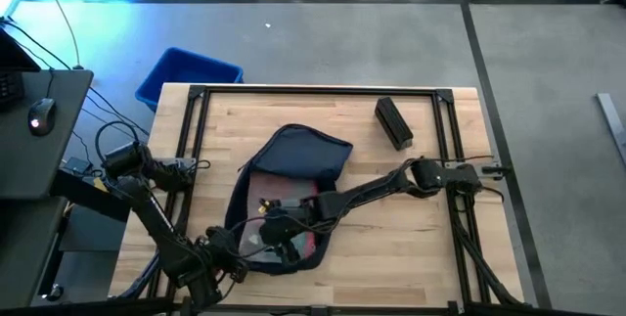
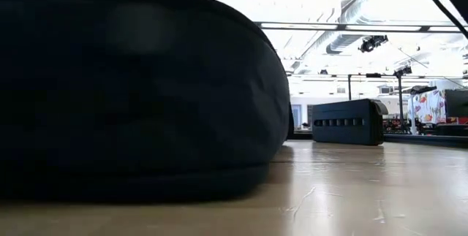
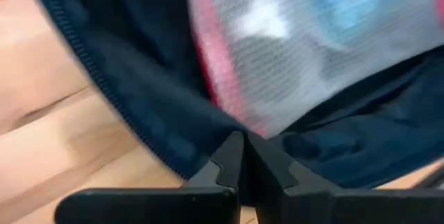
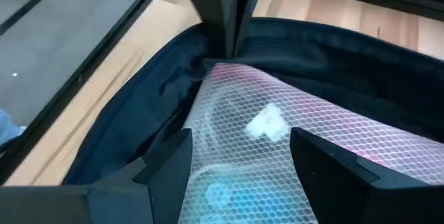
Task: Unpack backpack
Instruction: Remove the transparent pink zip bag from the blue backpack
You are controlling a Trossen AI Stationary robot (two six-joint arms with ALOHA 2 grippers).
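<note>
The backpack (image 1: 284,199) lies flat near the front edge of the wooden counter (image 1: 411,248), a little left of the middle. Its flap (image 1: 303,150) is folded back, so the inside is open to see.

The left claw (image 3: 244,148) is down at the front rim of the bag. Its two dark fingers (image 3: 225,158) are pressed together, and they are just over the navy cloth of the backpack. Just past them sits a white mesh pouch (image 3: 312,44) with pink and light blue showing through it.

The right claw (image 4: 239,161) reaches into the open bag from the right side — its fingers (image 4: 166,161) are spread wide, both over the same mesh pouch (image 4: 277,154). I cannot tell if they touch the pouch. In the right wrist view, the left claw's closed fingers (image 4: 225,16) reach over the bag's rim just beyond the pouch.

From table height the backpack (image 2: 131,97) is a big dark lump that fills the left side of the low view.

Farther back on the counter, well apart from the bag, lies a small black box (image 1: 393,122). Beyond the counter's far left corner, a blue bin (image 1: 186,76) stands on the floor.
</note>
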